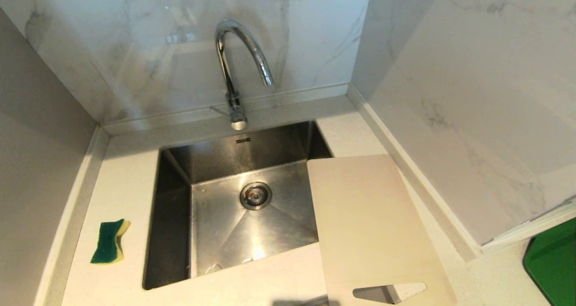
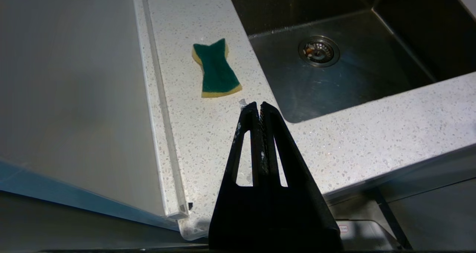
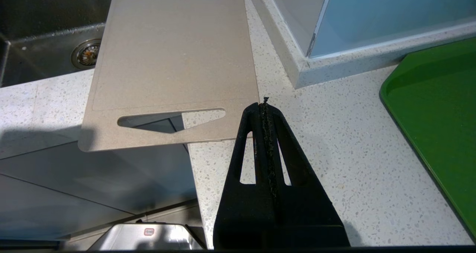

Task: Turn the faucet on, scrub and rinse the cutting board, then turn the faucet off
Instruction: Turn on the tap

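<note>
The chrome gooseneck faucet (image 1: 234,72) stands behind the steel sink (image 1: 175,207), and no water runs from its spout. The beige cutting board (image 1: 373,225) lies flat on the counter right of the sink, one edge over the basin, its handle cutout toward me and overhanging the counter's front edge (image 3: 167,52). A green and yellow sponge (image 1: 109,242) rests on the counter left of the sink (image 2: 216,70). My left gripper (image 2: 259,105) is shut and empty, held above the counter short of the sponge. My right gripper (image 3: 263,105) is shut and empty beside the board's handle end. Neither arm shows in the head view.
Marble walls close in behind and at the right, and a grey panel at the left (image 2: 67,89). A green tray (image 3: 438,108) lies on the counter at the far right (image 1: 555,261). The sink drain (image 1: 255,195) sits mid-basin.
</note>
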Available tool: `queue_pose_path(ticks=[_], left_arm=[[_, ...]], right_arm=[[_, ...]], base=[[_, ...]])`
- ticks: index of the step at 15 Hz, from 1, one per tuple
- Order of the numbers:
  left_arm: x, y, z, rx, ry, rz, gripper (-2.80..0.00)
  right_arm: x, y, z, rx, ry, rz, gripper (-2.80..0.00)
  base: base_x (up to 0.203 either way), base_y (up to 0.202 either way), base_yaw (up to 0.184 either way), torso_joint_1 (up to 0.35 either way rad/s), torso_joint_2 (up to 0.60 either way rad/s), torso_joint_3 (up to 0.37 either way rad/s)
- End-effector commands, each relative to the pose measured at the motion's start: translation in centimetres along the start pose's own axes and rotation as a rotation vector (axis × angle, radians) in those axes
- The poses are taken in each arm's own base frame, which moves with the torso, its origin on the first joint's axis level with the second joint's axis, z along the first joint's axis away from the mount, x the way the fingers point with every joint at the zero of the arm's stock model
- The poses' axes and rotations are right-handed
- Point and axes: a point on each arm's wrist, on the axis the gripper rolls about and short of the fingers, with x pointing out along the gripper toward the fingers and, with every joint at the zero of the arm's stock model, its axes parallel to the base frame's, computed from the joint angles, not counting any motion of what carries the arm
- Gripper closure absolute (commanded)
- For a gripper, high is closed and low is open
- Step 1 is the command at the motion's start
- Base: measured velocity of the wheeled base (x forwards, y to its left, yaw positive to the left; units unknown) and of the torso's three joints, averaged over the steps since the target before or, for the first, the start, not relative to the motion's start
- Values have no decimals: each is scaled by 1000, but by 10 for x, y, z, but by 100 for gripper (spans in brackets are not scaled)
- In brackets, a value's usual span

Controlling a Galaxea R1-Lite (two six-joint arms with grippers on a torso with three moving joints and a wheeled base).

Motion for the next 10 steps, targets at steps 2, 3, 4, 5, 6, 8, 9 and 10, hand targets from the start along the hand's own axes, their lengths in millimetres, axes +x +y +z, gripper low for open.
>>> queue_pose_path(ticks=[2, 3, 4, 5, 6, 8, 9, 10], left_arm=[[0, 0, 0, 0, 2, 0, 0], [0, 0, 0, 0, 2, 0, 0], [0, 0, 0, 0, 2, 0, 0], [0, 0, 0, 0, 1, 0, 0], [0, 0, 0, 0, 1, 0, 0], [0, 0, 0, 0, 1, 0, 0], [0, 0, 0, 1, 2, 0, 0], [0, 0, 0, 3, 1, 0, 0]], right_arm=[[0, 0, 0, 0, 2, 1, 0], [0, 0, 0, 0, 0, 1, 0], [0, 0, 0, 0, 2, 1, 0], [0, 0, 0, 0, 2, 1, 0], [0, 0, 0, 0, 0, 1, 0], [0, 0, 0, 0, 0, 0, 0], [0, 0, 0, 0, 0, 1, 0], [0, 0, 0, 0, -1, 1, 0]], base=[[0, 0, 0, 0, 0, 0], [0, 0, 0, 0, 0, 0], [0, 0, 0, 0, 0, 0], [0, 0, 0, 0, 0, 0], [0, 0, 0, 0, 0, 0], [0, 0, 0, 0, 0, 0], [0, 0, 0, 0, 0, 0], [0, 0, 0, 0, 0, 0]])
